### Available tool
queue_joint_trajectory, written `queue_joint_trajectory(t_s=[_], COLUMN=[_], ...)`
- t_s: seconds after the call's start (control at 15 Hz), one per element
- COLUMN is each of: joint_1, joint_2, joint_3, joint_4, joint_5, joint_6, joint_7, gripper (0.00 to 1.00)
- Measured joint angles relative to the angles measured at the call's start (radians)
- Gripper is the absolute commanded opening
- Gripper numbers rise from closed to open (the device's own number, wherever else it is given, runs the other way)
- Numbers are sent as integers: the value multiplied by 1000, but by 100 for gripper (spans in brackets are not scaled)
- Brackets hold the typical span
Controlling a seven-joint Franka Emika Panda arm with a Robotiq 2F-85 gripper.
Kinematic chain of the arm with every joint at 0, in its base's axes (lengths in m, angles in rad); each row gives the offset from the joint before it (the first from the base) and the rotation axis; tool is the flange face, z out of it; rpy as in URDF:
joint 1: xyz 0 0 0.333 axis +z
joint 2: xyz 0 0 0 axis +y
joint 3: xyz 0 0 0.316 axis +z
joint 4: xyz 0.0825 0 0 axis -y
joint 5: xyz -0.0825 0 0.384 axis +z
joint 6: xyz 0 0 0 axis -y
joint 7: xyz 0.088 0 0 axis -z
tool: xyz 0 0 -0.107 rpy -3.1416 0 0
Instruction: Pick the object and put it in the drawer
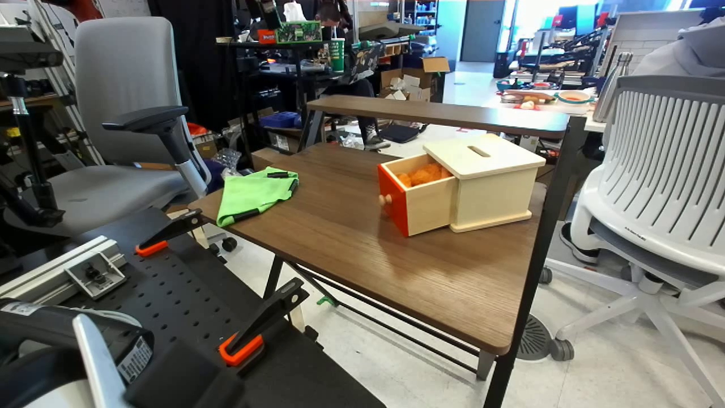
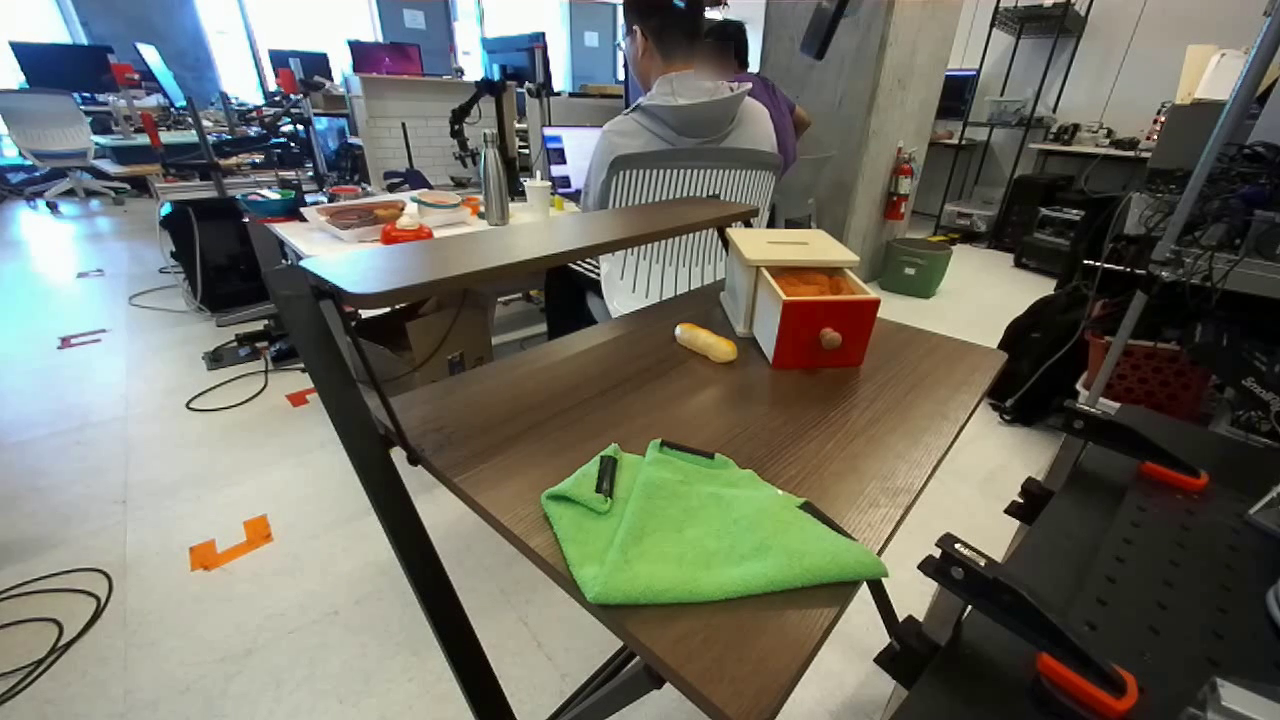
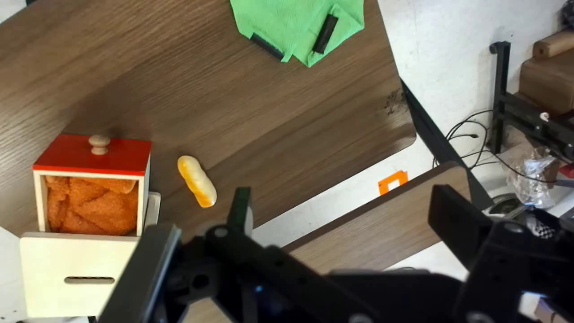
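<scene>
A small bread-like roll, yellow and white (image 2: 706,342), lies on the brown table beside the drawer. It also shows in the wrist view (image 3: 197,181), and the cabinet hides it in an exterior view. The drawer, with an orange-red front and round wooden knob (image 1: 392,201), is pulled out of the pale cabinet. It shows too in an exterior view (image 2: 815,335) and in the wrist view (image 3: 94,154). Fuzzy orange cloth lies inside it. My gripper (image 3: 342,190) is open, with nothing between its fingers, above the table. The roll lies left of the fingers in the wrist view.
The cabinet (image 1: 493,192) has a slotted lid (image 3: 76,264). A green cloth (image 2: 715,530) with black tape lies at the other end of the table (image 1: 340,209). A raised shelf (image 1: 442,113) runs along one table edge. Orange-black clamps (image 2: 1040,640) stand on the black bench.
</scene>
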Motion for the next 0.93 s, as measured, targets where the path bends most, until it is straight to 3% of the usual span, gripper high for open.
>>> queue_joint_trajectory(t_s=[0.33, 0.93], joint_1=[9, 79], joint_2=[222, 513], joint_3=[-66, -198], joint_4=[146, 366], joint_5=[-138, -156], joint_6=[17, -36], joint_7=[111, 118], gripper=[100, 100])
